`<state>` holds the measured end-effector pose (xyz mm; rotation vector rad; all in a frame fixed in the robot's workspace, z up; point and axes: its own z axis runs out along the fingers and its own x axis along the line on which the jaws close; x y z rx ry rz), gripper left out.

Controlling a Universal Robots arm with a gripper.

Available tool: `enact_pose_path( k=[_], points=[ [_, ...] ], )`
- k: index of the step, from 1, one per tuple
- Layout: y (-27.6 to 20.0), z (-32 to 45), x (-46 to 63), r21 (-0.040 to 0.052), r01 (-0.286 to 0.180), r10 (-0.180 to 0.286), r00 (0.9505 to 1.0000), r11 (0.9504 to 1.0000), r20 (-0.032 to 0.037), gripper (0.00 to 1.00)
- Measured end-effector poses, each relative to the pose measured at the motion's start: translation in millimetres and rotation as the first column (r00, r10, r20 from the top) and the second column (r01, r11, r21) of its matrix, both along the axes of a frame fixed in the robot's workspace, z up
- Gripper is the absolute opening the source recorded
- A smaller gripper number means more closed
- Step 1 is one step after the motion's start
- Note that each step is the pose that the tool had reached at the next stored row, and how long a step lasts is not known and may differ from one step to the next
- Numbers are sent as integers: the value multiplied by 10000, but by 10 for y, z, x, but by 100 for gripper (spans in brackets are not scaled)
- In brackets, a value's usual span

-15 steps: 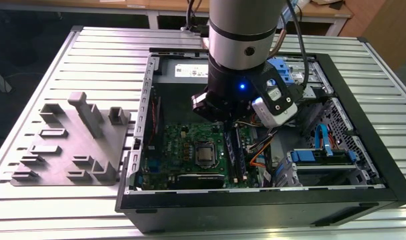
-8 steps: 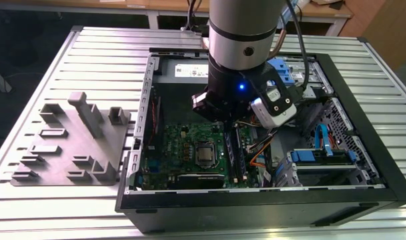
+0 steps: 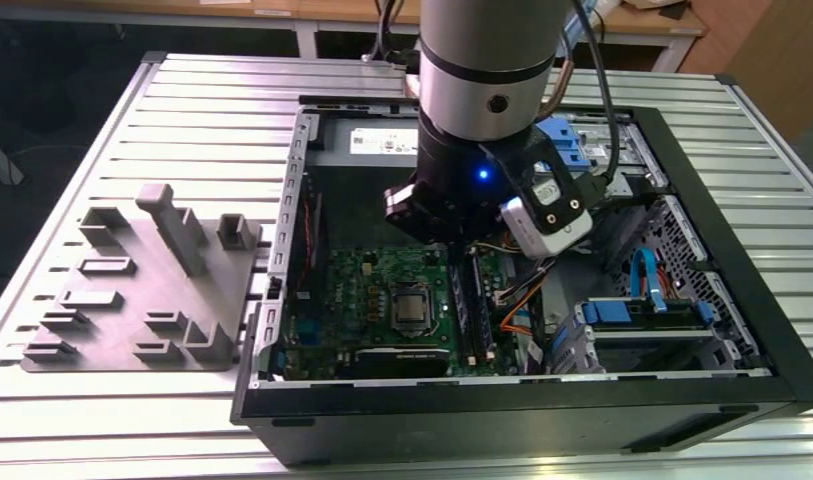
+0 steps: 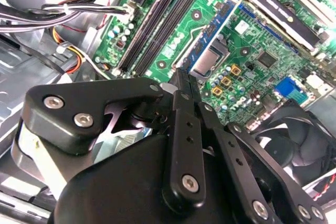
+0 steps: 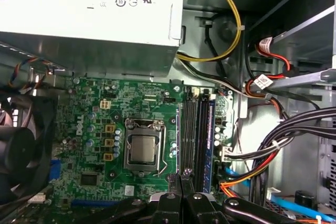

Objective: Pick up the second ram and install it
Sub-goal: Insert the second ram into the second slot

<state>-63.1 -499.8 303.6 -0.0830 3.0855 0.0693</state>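
My gripper [image 4: 182, 77] hangs inside the open computer case [image 3: 726, 390], a little above the green motherboard [image 3: 366, 300]. Its fingers are closed on the second ram [image 4: 212, 38], a narrow bluish stick that runs out from the fingertips parallel to the black memory slots [image 4: 157, 24]. In the first wrist view the gripper [image 5: 184, 179] sits over the near end of the slots [image 5: 195, 140], just beside the processor socket [image 5: 142, 148]. A bluish strip lines the slot farthest from the socket. In the exterior view the gripper [image 3: 440, 235] is mostly hidden under the arm's wrist.
A grey fixture plate [image 3: 139, 290] with upright blocks lies on the table at the exterior view's left. A black fan [image 4: 294, 135], bundled cables [image 5: 262, 150] and the power supply box [image 5: 89, 19] crowd the space around the board.
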Motion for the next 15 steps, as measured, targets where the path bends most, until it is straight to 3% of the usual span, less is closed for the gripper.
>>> enact_pose_path(
  k=[2,3,7,15],
  points=[
    [0,-2,10,-2,-2,2,9999,10000,-126,8],
    [-1,-2,11,-2,-2,2,9999,10000,-140,8],
    [0,-6,27,4,-3,3,9999,10000,-147,8],
    [0,-33,178,0,-2,2,9998,10000,-185,8]
  ],
)
